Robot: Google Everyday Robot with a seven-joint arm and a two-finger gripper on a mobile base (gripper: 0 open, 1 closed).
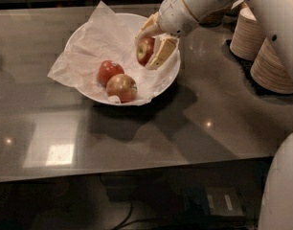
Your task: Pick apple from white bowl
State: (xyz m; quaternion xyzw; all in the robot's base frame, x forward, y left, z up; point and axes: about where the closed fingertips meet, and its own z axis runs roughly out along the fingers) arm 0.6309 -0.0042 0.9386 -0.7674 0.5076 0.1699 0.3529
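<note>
Find the gripper (146, 55) over the right half of the white bowl (89, 92), reaching in from the upper right and clenched on the apple (144, 47), cream fingers (162, 51) pressed on its upper-left and lower-right sides. Place the apple just above the crumpled paper (84, 47) near the bowl's right inner wall; cannot tell whether touching the paper or hanging just clear of it. Read the slanted reach as a way to pinch the apple across its width without brushing the rim. Note two more fruits low at the bowl's front, an all-red apple (109, 72) and a paler yellow-orange apple (121, 86) touching each other — both apart from the fingers, so outside the grasp. Note stacks of beige bowls (273, 66) on the table (137, 143) to the right, beneath the arm (261, 13) and well apart from the white bowl. Judge the grasp made and the lift out as the step in hand — expect a straight rise to suit, given round fruit held at only two sides and paper liable to drag.
</note>
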